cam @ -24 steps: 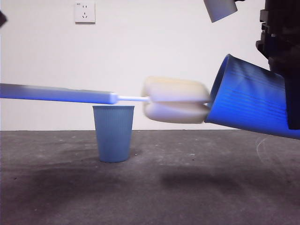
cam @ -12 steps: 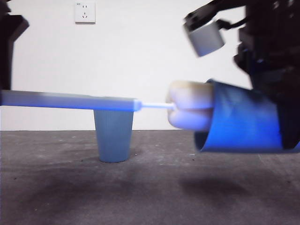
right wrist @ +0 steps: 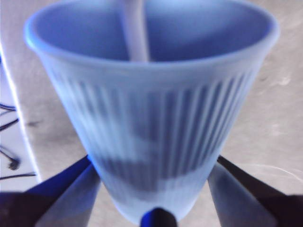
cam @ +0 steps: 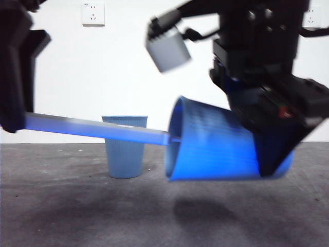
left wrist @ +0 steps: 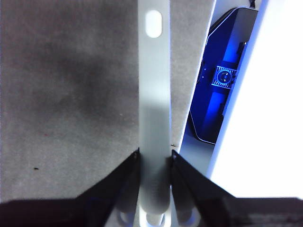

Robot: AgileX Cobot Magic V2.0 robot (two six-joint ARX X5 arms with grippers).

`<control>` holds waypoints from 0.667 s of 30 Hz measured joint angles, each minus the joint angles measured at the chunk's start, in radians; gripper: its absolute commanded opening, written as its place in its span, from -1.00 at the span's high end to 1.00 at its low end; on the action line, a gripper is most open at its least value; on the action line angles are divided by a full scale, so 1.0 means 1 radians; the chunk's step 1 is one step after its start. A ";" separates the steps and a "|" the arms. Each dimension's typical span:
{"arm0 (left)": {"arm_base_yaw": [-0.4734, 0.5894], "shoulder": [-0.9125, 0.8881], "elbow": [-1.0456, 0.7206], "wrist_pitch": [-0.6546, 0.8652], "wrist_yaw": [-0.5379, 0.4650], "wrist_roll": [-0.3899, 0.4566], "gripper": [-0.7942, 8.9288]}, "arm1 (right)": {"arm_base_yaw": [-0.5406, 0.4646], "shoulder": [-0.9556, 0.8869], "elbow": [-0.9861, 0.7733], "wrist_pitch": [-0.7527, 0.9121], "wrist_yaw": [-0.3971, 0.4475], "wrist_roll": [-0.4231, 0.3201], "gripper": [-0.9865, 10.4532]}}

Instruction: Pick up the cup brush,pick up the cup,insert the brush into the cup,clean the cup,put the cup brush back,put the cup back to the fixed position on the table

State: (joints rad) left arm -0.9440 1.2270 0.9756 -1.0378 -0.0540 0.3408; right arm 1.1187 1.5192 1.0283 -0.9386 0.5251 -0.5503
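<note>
Front view: the right tool (cam: 272, 154) holds the blue ribbed cup (cam: 213, 149) tipped on its side above the counter (cam: 77, 216), mouth turned toward 9 o'clock and clear of the surface, with a shadow beneath it. The cup brush (cam: 97, 129) runs nearly level from the left tool (cam: 15, 103) at 9 o'clock into the cup's mouth; its sponge head is hidden inside the cup, and only the grey handle shows. A second blue cup (cam: 125, 146) stands upright on the counter behind the handle, at about 8 o'clock from the held cup. A white wall socket (cam: 93, 13) sits at 11 o'clock on the wall.

Left wrist view: the left tool (left wrist: 154, 158) has both jaws pressed against the sides of the brush handle (left wrist: 154, 94), pinching it; an oval hole marks the handle's far end.

Right wrist view: the right tool (right wrist: 154, 189) has its jaws set against either flank of the cup (right wrist: 151, 118) near its base, gripping it; the thin handle (right wrist: 135, 28) enters over the rim.
</note>
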 measured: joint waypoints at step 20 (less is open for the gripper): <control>0.055 -0.002 -0.002 -0.106 -0.041 -0.008 0.85 | -0.023 0.000 0.024 -0.038 0.008 0.019 0.85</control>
State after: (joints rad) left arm -0.8890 1.2251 0.9737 -1.1442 -0.0952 0.3325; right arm 1.0954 1.5192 1.0523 -0.9764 0.5335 -0.5312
